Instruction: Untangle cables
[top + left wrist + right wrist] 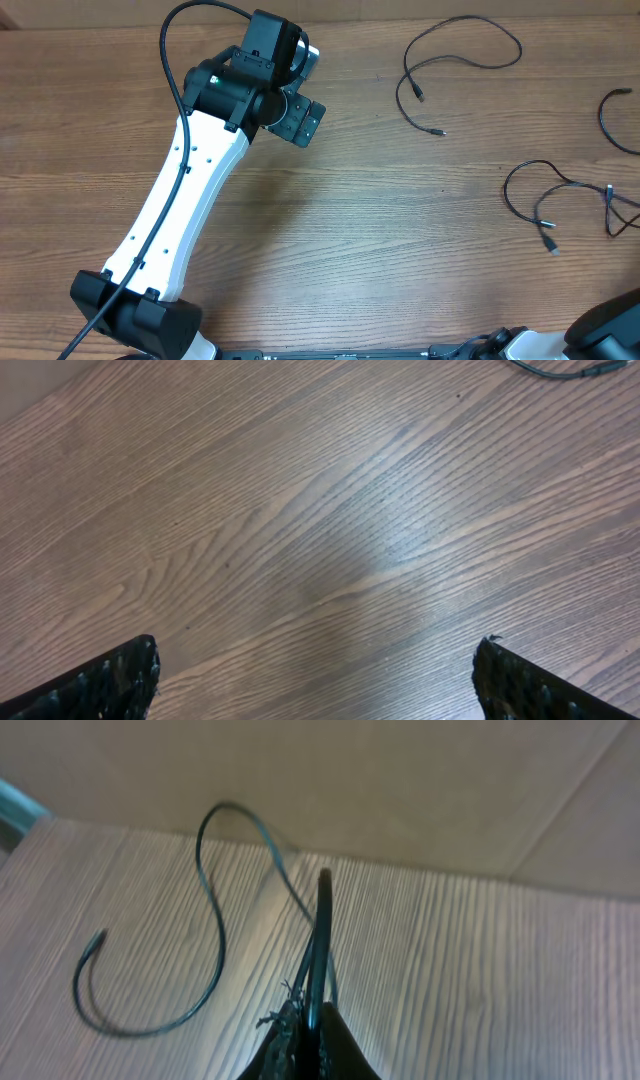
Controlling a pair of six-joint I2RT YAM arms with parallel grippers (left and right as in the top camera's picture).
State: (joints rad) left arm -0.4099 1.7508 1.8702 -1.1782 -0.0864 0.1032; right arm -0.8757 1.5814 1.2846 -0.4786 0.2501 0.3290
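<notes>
Three thin black cables lie apart on the right half of the wooden table: one looped cable [463, 42] at the back, a second cable [535, 187] with small plugs further right, and a third cable [612, 125] at the right edge. My left gripper [300, 118] hovers left of them; in the left wrist view the left gripper [315, 675] is open over bare wood, with a bit of cable [560, 372] at the top right. My right gripper [315, 1010] is shut on a cable [324, 910], and a thin cord [215, 920] curls away to the left.
The white left arm [170, 215] crosses the table's left half from the front edge. Part of the right arm [605, 322] shows at the front right corner. A beige wall [400, 790] stands beyond the table edge in the right wrist view.
</notes>
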